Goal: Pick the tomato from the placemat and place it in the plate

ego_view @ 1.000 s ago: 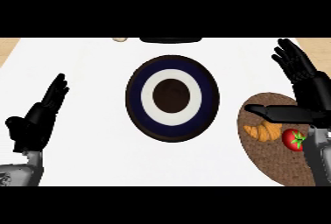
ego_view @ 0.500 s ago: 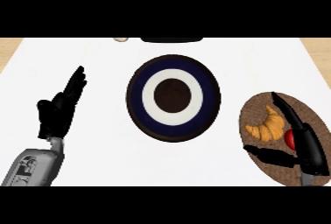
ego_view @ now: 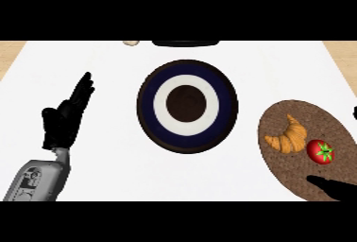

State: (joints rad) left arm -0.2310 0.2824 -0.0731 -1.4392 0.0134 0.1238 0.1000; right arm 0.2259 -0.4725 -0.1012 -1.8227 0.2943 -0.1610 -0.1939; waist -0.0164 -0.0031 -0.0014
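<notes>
Your right hand (ego_view: 338, 190) has pulled back since half a second ago. Then it lay over the tomato (ego_view: 320, 151); now only two black parts of it show, one at the right edge and one at the lower right corner, over the near end of the placemat (ego_view: 286, 166). So little of it is in view that you cannot tell whether it is wide or closed. Your left hand (ego_view: 65, 120) has kept its place over the counter (ego_view: 209, 179).

Nearest on the left, the grey left forearm (ego_view: 38, 179) comes up from the lower edge. On the right, the tomato lies uncovered on the placemat, red with its green cap facing up, toward the mat's right side. It sits just beyond the lower visible part of your right hand, near it but apart, with bare mat between the two. A croissant (ego_view: 289, 136) lies just left of the tomato, also on the mat, and the two look close to touching.

Further out, your left hand is open, fingers straight and pointing away and slightly right, well apart from everything else. The plate (ego_view: 150, 106) has a dark blue rim, a white ring and a dark centre. It sits mid-counter between your left hand and the placemat.

At the far edge, a small beige thing (ego_view: 130, 42) and a dark object (ego_view: 185, 43) are both cut off by the top of the view.
</notes>
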